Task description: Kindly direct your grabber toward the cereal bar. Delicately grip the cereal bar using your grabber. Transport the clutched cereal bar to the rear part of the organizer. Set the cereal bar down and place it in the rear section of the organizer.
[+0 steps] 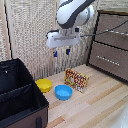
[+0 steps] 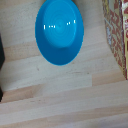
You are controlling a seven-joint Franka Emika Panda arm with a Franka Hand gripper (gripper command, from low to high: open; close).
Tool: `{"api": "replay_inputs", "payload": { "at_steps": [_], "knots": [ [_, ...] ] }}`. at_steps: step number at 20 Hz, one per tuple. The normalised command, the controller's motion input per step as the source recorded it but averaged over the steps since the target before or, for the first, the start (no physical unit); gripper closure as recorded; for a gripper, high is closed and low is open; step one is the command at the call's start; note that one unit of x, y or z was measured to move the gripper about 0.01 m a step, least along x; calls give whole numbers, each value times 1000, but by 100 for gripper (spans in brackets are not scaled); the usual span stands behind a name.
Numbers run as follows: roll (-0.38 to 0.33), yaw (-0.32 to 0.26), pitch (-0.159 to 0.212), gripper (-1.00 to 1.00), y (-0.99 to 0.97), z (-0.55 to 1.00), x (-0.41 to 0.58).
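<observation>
Exterior view, grabber [image 1: 61, 52]: hangs above the wooden table [image 1: 100, 100], blue-tipped fingers apart and holding nothing.
Exterior view, cereal bar [image 1: 76, 79]: propped upright on the table, just beside the blue bowl [image 1: 63, 92]; yellow bowl [image 1: 44, 85] near.
Exterior view, organizer [image 1: 20, 95]: at the exterior view's left, well apart from the bar.
Exterior view, drawer cabinet [image 1: 111, 45]: at the exterior view's right.
Wrist view: blue bowl [image 2: 59, 31] beside the cereal bar [image 2: 116, 35]; fingers out of frame.

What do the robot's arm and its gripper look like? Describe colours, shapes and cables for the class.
The bulky white robot arm has rounded segments with a dark band. It ends in a white-grey block carrying the small gripper with dark fingers and blue tips. A thin dark cable trails away beside it.
</observation>
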Motion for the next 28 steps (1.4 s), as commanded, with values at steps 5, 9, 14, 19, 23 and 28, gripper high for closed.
{"api": "replay_inputs", "payload": {
  "at_steps": [5, 9, 14, 19, 23, 28],
  "knots": [
    [47, -18, -45, -100, -687, -147, -200],
    [46, 0, -46, -100, -627, -99, -184],
    [13, 0, -25, -100, -366, -146, -124],
    [-23, 0, -24, -100, -119, -251, -169],
    [-38, 31, -33, -100, -196, -296, -71],
    [-33, 122, -56, -100, -211, -276, -16]
  ]
}}
